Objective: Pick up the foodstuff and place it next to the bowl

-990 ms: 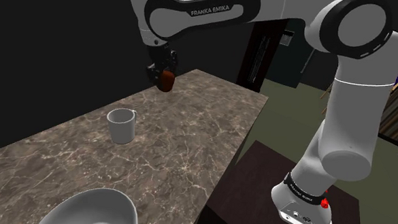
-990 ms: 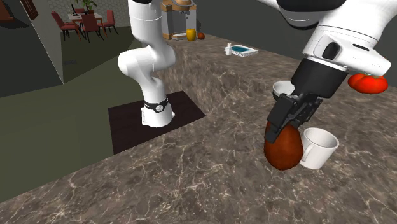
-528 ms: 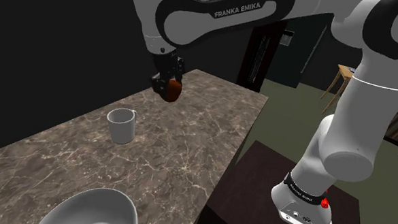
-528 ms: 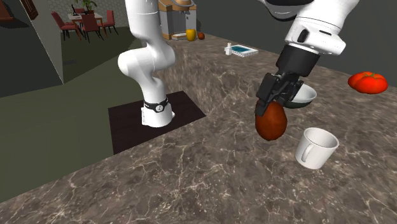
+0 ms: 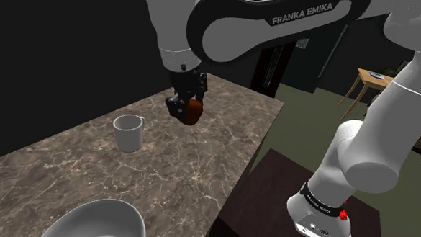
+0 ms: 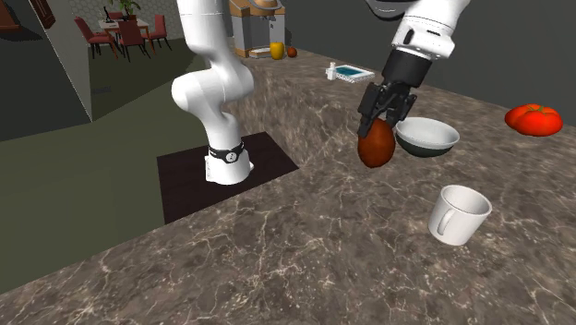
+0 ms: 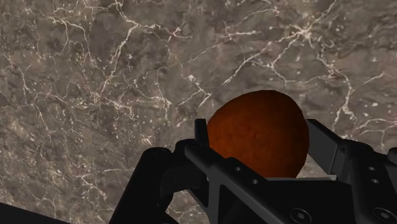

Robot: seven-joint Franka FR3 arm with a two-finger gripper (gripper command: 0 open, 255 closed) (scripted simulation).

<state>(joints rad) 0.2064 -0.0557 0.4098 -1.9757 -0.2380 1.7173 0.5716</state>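
A reddish-brown, egg-shaped foodstuff hangs in the air above the marble counter. My black gripper is shut on it, with a finger on each side. In the second exterior view the foodstuff hangs just left of a white bowl with a dark outside, close to its rim. A large white bowl lies at the shoulder view's lower left.
A white mug stands on the counter, apart from the gripper. A red tomato lies at the counter's far right in the second exterior view. The arm's base sits on a dark stand beside the counter edge.
The gripper has carried the foodstuff away from the mug, right and lower in the shoulder view. In the second exterior view it has gone up and left, to beside the bowl.
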